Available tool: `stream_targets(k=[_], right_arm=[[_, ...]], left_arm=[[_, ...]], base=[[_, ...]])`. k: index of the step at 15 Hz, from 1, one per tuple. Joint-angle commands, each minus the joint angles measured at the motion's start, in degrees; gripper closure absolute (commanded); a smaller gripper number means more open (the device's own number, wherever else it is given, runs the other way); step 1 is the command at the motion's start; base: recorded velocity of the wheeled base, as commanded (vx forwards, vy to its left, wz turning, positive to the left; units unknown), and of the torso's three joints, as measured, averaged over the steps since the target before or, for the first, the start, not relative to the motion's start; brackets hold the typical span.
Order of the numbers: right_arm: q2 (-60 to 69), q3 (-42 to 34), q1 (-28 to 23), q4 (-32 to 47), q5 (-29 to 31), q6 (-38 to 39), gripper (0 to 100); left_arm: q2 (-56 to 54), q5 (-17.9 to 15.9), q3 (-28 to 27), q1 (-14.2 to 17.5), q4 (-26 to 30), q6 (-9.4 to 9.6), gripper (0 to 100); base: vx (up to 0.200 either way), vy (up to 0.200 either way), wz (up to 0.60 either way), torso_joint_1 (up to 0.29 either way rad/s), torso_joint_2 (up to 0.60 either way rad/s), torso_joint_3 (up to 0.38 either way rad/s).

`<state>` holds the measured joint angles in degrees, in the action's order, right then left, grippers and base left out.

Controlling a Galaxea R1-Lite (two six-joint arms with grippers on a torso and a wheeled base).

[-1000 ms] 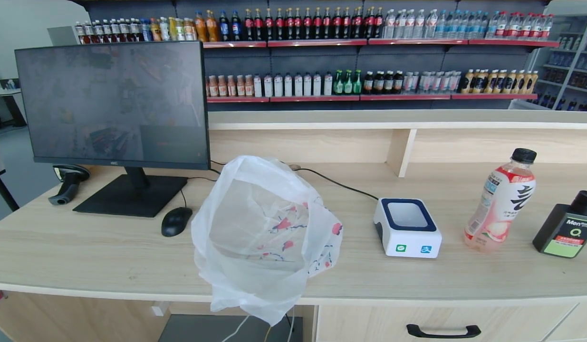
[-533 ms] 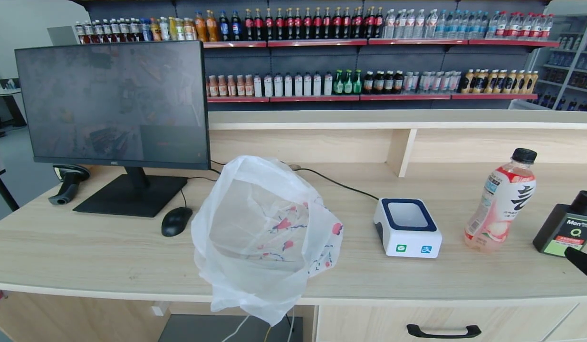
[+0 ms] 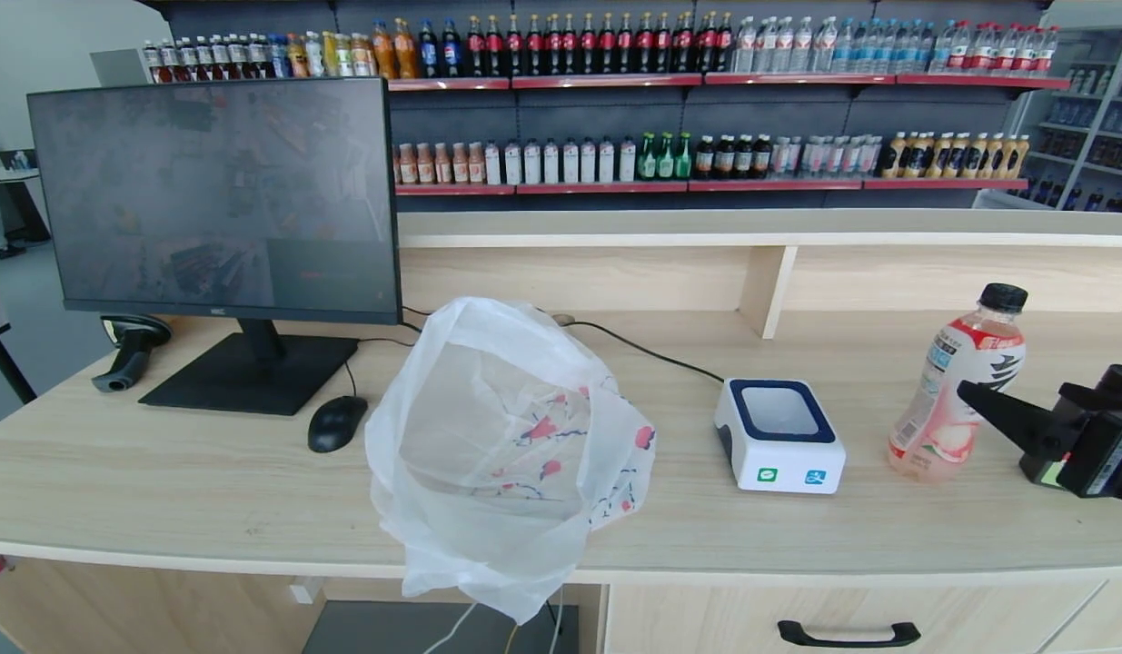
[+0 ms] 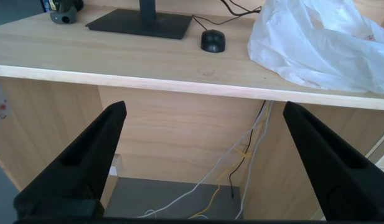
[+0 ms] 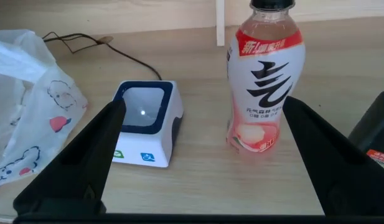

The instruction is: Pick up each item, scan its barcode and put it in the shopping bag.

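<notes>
Wide-open right tool (image 5: 201,109) near pink bottle (image 5: 265,81) beside scanner (image 5: 145,121); wide-open left tool (image 4: 204,107) above worktop (image 4: 117,56) edge, near bag (image 4: 316,43).

You have a clear pink drink bottle with black cap (image 3: 944,404) upright just right of the white, blue-rimmed scanner box (image 3: 779,438), a dark green-labelled bottle (image 5: 375,121) beside it, and left, the white translucent plastic bag (image 3: 506,454) gaping open.

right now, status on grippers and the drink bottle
Both grippers open: right gripper short of pink drink bottle; left gripper by counter front. Bottle upright beside scanner. Nothing between.
</notes>
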<state>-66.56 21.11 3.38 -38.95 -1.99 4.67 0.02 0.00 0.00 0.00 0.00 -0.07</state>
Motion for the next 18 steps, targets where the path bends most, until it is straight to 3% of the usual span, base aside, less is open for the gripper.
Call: stream_targets(k=[1, 2, 5, 9, 15, 18], right_arm=[[-5.7, 1.0, -0.1, -0.7, 1.0, -0.7, 0], [-6.6, 1.1, -0.4, -1.0, 1.0, -0.6, 0], [-11.0, 0.9, -7.4, -5.6, 2.3, -1.2, 0], [-13.8, -0.9, -7.4, -11.9, 2.3, -1.9, 0], [-24.6, -5.9, -7.4, -31.3, 2.0, -2.6, 0], [-25.1, -7.1, -7.4, -32.4, 2.0, -2.6, 0]], left_arm=[[0.0, 0.0, 0.0, 0.0, 0.0, -0.01, 0], [0.0, 0.0, 0.0, 0.0, 0.0, -0.01, 0], [0.0, 0.0, 0.0, 0.0, 0.0, -0.01, 0], [0.0, 0.0, 0.0, 0.0, 0.0, -0.01, 0], [0.0, 0.0, 0.0, 0.0, 0.0, -0.01, 0], [0.0, 0.0, 0.0, 0.0, 0.0, -0.01, 0]], base=[[0.0, 0.0, 0.0, 0.0, 0.0, 0.0], [0.0, 0.0, 0.0, 0.0, 0.0, 0.0], [0.0, 0.0, 0.0, 0.0, 0.0, 0.0], [0.0, 0.0, 0.0, 0.0, 0.0, 0.0], [0.0, 0.0, 0.0, 0.0, 0.0, 0.0], [0.0, 0.0, 0.0, 0.0, 0.0, 0.0]])
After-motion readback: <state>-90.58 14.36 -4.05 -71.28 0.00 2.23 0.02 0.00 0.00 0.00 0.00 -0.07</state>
